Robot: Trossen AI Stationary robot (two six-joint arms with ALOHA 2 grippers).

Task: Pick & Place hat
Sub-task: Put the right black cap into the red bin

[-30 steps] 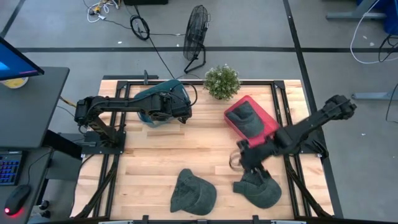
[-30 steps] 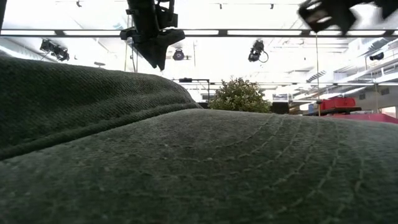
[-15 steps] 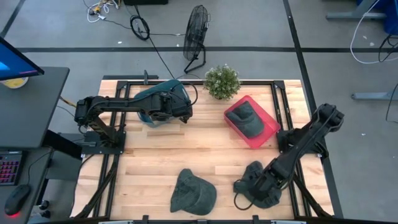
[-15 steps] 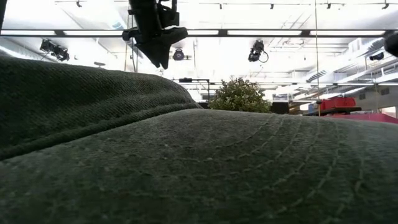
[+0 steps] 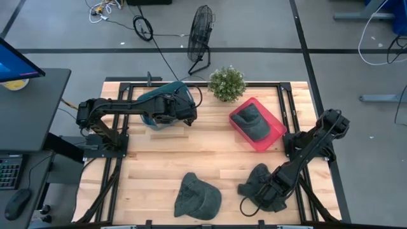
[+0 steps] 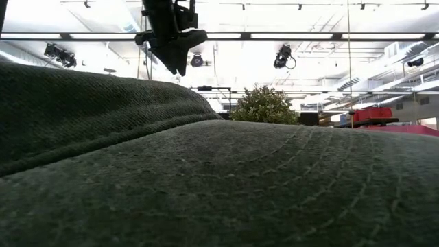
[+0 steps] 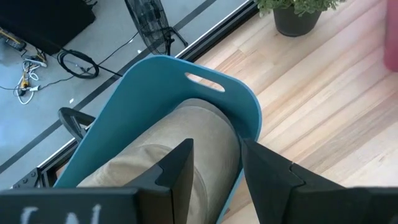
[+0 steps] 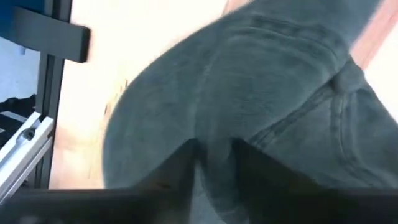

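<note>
A: What is the left gripper [image 5: 189, 116] doing?
B: It waits, apart a little, over the blue plastic tub [image 5: 159, 105] with a tan cap inside.
A: And the right gripper [image 5: 275, 189]?
B: It just dropped down from the red tray [image 5: 275, 136]. The dark grey cloth hat [image 5: 259, 184] sits right under it. Its fingers are closing around a fold, not yet pinching it.

Grey concrete floor [image 5: 267, 25] all around the light wooden tabletop [image 5: 191, 152], black pedestal fan [image 5: 201, 28] standing behind it, loose black cables [image 5: 143, 27] nearby, dark desk [image 5: 28, 108] off left, long ceiling strip lights [image 6: 295, 36] overhead.
</note>
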